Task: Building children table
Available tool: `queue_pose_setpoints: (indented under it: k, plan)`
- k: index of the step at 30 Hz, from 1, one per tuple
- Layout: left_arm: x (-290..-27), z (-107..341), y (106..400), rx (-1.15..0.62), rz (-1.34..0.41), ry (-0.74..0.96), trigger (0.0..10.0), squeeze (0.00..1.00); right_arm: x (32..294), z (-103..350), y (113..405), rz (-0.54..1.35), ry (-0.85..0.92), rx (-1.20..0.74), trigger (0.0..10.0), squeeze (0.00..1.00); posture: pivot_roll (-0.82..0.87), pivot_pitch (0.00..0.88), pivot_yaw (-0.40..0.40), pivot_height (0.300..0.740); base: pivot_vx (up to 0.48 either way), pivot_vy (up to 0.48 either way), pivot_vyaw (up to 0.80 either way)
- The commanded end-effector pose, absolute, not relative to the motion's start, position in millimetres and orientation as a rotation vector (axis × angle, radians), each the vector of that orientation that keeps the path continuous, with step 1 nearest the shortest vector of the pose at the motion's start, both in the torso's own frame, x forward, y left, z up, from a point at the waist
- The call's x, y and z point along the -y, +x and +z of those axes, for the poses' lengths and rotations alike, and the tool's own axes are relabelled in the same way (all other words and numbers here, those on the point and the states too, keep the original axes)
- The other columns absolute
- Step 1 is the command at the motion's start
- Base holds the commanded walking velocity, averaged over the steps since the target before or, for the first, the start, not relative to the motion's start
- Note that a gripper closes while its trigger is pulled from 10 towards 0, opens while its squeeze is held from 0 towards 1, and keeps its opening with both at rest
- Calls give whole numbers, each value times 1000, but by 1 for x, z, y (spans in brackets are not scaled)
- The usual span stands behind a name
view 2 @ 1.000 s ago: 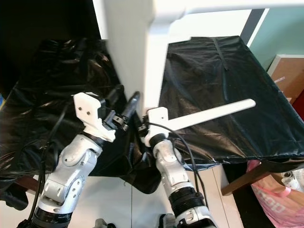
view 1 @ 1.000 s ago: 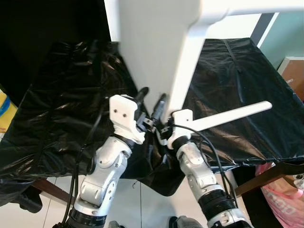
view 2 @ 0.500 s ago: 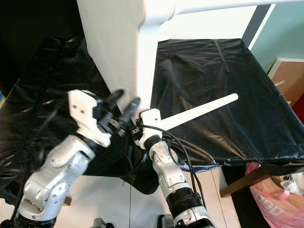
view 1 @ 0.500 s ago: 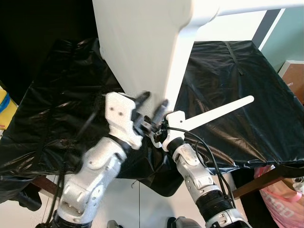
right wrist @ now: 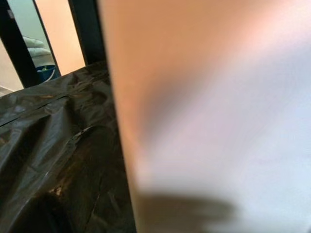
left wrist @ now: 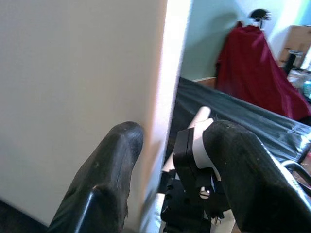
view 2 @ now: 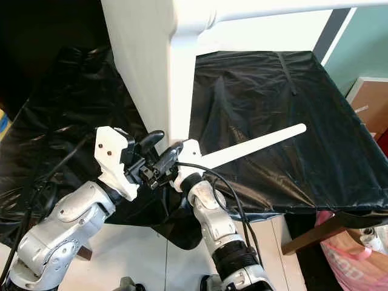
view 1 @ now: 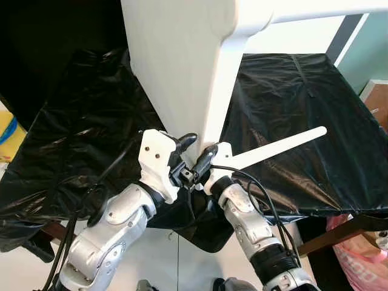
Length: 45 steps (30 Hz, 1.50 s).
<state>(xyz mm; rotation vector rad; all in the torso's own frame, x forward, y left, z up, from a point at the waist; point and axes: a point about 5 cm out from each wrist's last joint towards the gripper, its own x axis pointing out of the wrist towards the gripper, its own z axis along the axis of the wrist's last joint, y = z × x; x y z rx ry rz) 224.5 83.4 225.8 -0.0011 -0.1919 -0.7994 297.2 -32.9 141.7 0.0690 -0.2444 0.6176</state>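
Steadying white table panel [view 1: 182,66], upright on black-covered surface [view 1: 285,91]: left gripper [view 1: 193,151] fingers straddle its edge; right gripper [view 1: 212,162] fingers cannot be told. Leg is already attached.

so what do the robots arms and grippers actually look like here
Both arms are silver metal in rounded segments with black ribbed joints lower down. Each wrist carries a white plastic block; the left one shows small screw holes. The left gripper and right gripper each have long, matte black, rounded fingers. Thin black cables loop along both forearms.
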Motion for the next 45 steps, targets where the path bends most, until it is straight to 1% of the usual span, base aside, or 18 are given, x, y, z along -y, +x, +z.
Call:
queue_pose_setpoints:
  k: [1,6,11,15,16,17,22,25,29,34,36,39,41,43,44,45]
  plan:
    - [-77,218,220,148,-947,28,10000,0,29,148,291,670,69,279,10000,0,-29,125,-59,740,0,0,0]
    - [-81,220,230,178,-866,51,10000,0,42,149,281,702,44,283,10000,0,-42,126,-54,740,0,0,0]
    - [-82,216,236,160,-825,100,10000,0,55,147,272,739,29,250,10000,0,-64,122,-47,740,0,0,0]
    - [-83,209,246,123,-757,149,10000,0,78,145,258,778,13,193,10000,0,-91,119,-36,740,0,0,0]
    - [-83,209,246,123,-757,149,10000,0,78,145,258,778,13,193,10000,0,-91,119,-36,740,0,0,0]
    - [-84,208,253,112,-707,164,10000,0,85,146,253,796,9,180,10000,0,-103,118,-31,740,0,0,0]
    - [-85,208,265,108,-644,169,10000,0,89,153,252,799,-7,187,10000,0,-121,112,-25,740,0,0,0]
    - [-85,208,268,109,-634,168,10000,0,89,155,251,801,-3,183,10000,0,-122,112,-24,740,0,0,0]
    - [-96,208,280,100,-518,175,10000,0,95,162,246,796,10,179,10000,0,-124,106,-26,740,0,0,0]
    - [-105,207,284,93,-465,179,10000,0,102,162,240,817,23,139,10000,0,-123,105,-27,740,0,0,0]
    - [-117,208,289,89,-389,197,10000,0,114,161,230,873,36,65,10000,0,-125,103,-28,740,0,0,0]
    - [-127,208,292,84,-338,212,10000,0,126,158,223,929,31,-1,10000,0,-127,102,-25,740,0,0,0]
    - [-127,208,292,84,-338,212,10000,0,126,158,223,929,31,-1,10000,0,-127,102,-25,740,0,0,0]
    - [-133,209,294,78,-306,226,10000,0,136,156,221,954,11,-43,10000,0,-129,101,-23,740,0,0,0]
    - [-133,209,294,78,-306,226,10000,0,136,156,221,954,11,-43,10000,0,-129,101,-23,740,0,0,0]
    - [-135,211,294,73,-299,220,10000,0,144,155,228,912,-21,-47,10000,0,-133,101,-14,740,0,0,0]
